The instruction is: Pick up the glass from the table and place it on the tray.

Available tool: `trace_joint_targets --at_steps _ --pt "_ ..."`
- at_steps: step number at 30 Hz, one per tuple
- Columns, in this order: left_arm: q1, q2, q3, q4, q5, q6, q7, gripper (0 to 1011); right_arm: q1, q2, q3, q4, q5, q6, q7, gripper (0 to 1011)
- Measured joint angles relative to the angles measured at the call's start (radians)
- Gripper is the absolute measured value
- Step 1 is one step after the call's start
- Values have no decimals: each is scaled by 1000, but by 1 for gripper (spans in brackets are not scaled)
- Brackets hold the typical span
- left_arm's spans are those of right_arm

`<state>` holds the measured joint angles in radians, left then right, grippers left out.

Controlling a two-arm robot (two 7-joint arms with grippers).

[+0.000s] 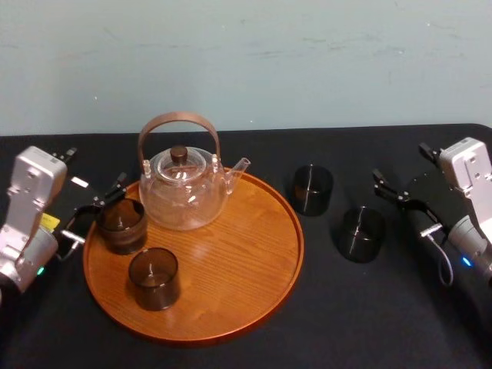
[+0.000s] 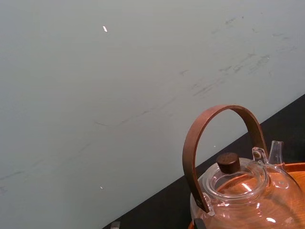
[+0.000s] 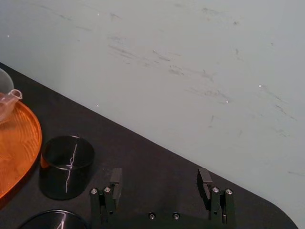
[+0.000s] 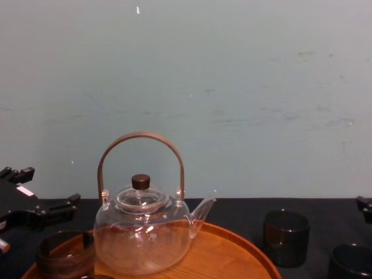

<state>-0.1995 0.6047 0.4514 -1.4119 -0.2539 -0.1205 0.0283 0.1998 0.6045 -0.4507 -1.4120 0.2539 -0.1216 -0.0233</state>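
The left gripper (image 1: 94, 211) hung at the left rim of the tray (image 1: 261, 254), jaws spread open just beside a smoky glass (image 1: 121, 224) on it, near a second glass (image 1: 154, 278) and a clear teapot (image 1: 183, 192). On the black table (image 1: 346, 323) right of the tray stood a farther glass (image 1: 311, 189) and a nearer glass (image 1: 361, 234), the right gripper (image 3: 159, 174) near them with jaws open and empty. The left arm's yellow sticker (image 1: 50, 221) was too small to read.

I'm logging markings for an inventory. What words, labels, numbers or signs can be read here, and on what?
No text can be read in these pictures.
Yellow sticker on the left arm: too blurred to read.
White tag on the same arm: too small to tell whether it bears print.
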Motion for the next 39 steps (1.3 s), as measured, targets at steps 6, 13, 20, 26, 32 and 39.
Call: trace_joint_targets --at_steps 6,13,20,26,32,39 --pt "0 0 0 0 0 0 0 1002 -12 11 15 -23 2 -16 52 1003" --pt "0 0 0 0 0 0 0 1001 -62 40 34 -101 6 -14 86 1002" --pt "0 0 0 0 0 0 0 1001 -120 55 54 -176 25 16 109 1002" --pt "0 0 0 0 0 0 0 1001 -176 61 68 -239 52 37 133 1002" --pt "0 0 0 0 0 0 0 1001 -220 62 77 -277 54 58 135 1002" --pt "0 0 0 0 0 0 0 1001 -264 60 97 -295 56 68 144 1002"
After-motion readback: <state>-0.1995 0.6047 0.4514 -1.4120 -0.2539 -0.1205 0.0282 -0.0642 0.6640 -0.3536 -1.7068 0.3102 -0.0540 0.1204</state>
